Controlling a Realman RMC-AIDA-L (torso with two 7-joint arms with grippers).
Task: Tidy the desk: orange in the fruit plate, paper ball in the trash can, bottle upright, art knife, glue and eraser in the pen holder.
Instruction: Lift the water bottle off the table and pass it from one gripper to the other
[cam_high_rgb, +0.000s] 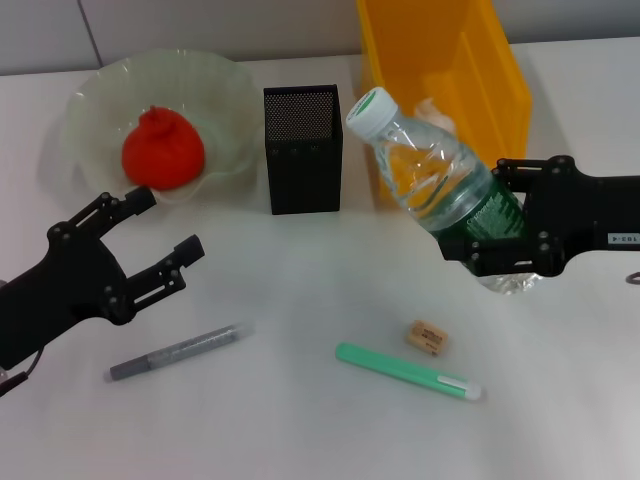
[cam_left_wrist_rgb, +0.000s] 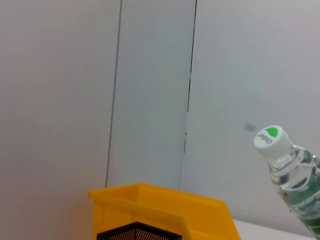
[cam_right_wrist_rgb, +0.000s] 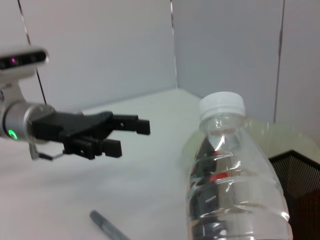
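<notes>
Table free at 6 o'clock of trash can. Bottle tilted, cap toward 10 o'clock, clamped near its base in right claw. Needs righting, then lowering flat before release. Left claw apart, idle.

A lab-like test bench — plain white table backed by bare grey wall panels.
</notes>
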